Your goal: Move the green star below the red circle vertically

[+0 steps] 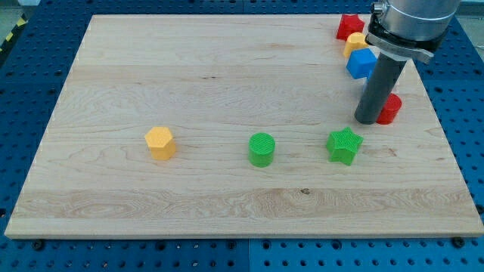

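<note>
My tip (368, 121) touches the red circle (391, 109), at one o'clock from the green star (345, 145). Bare desk (227, 68) lies toward nine o'clock. No hand shows; two green blocks.

You get bright, even overhead light, sharp focus throughout, soft short shadows under each block, and mild glare on the pale wooden board (227, 68).

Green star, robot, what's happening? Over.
My tip beside red circle, above green star, not touching. Star sits below-left of circle. Nothing between.

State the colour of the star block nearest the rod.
Green star, clearest in the camera view.
</note>
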